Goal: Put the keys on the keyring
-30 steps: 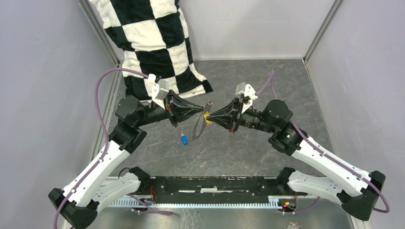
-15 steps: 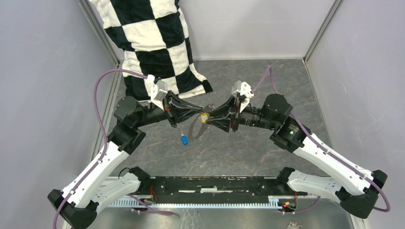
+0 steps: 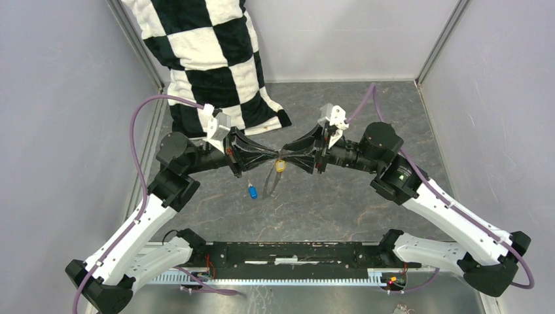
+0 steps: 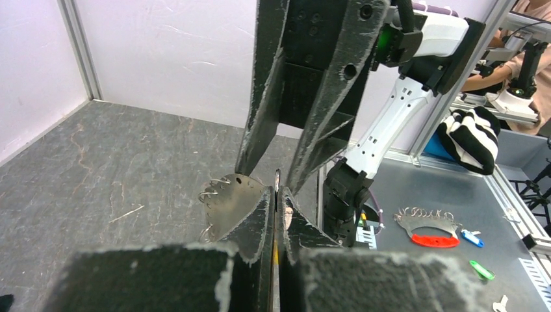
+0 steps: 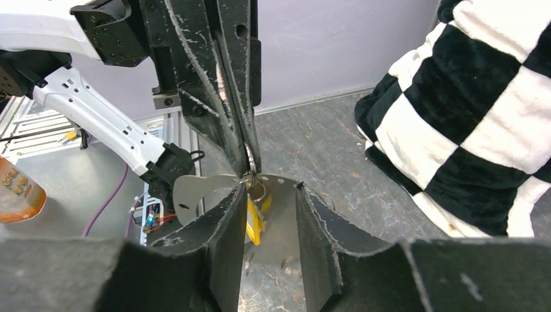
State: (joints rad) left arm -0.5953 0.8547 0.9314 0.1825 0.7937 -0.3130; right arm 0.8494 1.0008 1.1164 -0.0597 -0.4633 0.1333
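The keyring point(image 3: 270, 182) is a thin silver-grey metal piece with small wire rings along its edge. It hangs above the floor from my left gripper point(image 3: 276, 154), which is shut on its top edge point(image 4: 227, 198). The yellow-headed key point(image 3: 280, 167) hangs from a small ring at that edge. In the right wrist view it point(image 5: 255, 218) dangles between the parted fingers of my right gripper point(image 5: 271, 190), close to the left finger. My right gripper point(image 3: 285, 156) is tip to tip with the left one. The blue-headed key point(image 3: 252, 191) lies on the floor below the left gripper.
A black-and-white checked pillow point(image 3: 209, 59) leans in the back left corner, just behind the left arm. Grey walls close the cell on the left, back and right. The floor point(image 3: 340, 203) is dark grey stone pattern.
The grippers have closed in until their tips meet. The yellow key, earlier at the right gripper's tip, now hangs lower under the meeting point, and the right jaws stand apart.
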